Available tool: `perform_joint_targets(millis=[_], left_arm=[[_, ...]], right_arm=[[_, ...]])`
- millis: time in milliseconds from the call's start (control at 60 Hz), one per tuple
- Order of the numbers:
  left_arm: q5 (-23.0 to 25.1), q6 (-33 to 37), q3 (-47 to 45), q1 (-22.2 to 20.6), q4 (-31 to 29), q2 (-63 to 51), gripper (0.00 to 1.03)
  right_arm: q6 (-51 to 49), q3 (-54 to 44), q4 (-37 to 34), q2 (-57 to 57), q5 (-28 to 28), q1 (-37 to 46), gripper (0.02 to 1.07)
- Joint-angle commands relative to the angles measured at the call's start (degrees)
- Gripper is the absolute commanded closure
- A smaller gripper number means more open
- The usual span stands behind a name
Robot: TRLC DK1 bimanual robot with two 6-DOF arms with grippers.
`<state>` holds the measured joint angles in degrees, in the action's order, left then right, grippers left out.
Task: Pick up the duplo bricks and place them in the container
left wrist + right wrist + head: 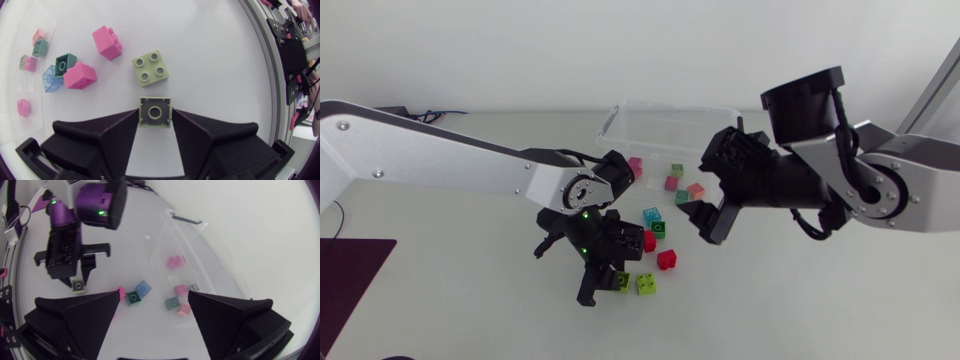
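**Left tool** (155, 120): the fingers are clamped on a lime brick (155, 109), one finger against each side. The brick's hollow underside faces the wrist camera. Whether the brick is clear of the surface (210, 60) cannot be told.

**Step in hand (judged):** the grasp is made and the transfer is not yet done.

**Next move (judged):**
- Raise the held brick.
- Carry it over the loose bricks to the clear container (665, 106).
- Centre it above the opening, then release.
- Contact is at the fingertips only, so the brick could pivot if the grip slackens.

**Ahead of the left tool:**
- A second lime brick (150, 68) lies just ahead, studs up.
- Beyond it are a red brick (667, 260) and a second red brick (648, 240).
- Also beyond are a dark green brick (65, 64) and, just beside it, a clear blue brick (52, 78).
- All lie on the surface between the tool and the container.

**Right tool** (155, 297): the fingers are wide apart and empty, hanging by the container's near end. The transfer path passes close to it, so clearance needs watching.

**Container:** several small bricks (672, 183) appear to lie inside.
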<state>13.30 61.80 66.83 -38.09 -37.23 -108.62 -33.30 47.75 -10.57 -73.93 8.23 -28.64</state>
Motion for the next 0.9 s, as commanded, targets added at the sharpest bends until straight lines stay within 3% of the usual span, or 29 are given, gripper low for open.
perform_joint_targets(millis=[0,233,383,650,883], left_arm=[[0.8,1.6,1.2,-0.7,-1.4,-1.7,0.85],[0.7,1.4,1.2,-1.2,-5.9,-1.8,0.86],[0.7,1.4,0.8,0.6,-8.3,1.4,0.87],[1.6,1.4,1.5,7.9,-12.5,13.6,0.86],[6.6,-1.0,4.5,13.5,-12.5,18.4,0.86]], right_arm=[[-2.6,-2.5,-3.1,1.6,2.4,-1.4,0.09],[-8.6,-4.2,-11.8,-0.3,6.4,-6.8,0.09],[-10.6,-4.4,-13.2,-4.2,7.4,-8.8,0.09],[-14.2,-0.4,-12.8,-16.3,7.2,-11.4,0.09],[-16.3,4.4,-15.3,-21.9,6.5,-12.8,0.10]])
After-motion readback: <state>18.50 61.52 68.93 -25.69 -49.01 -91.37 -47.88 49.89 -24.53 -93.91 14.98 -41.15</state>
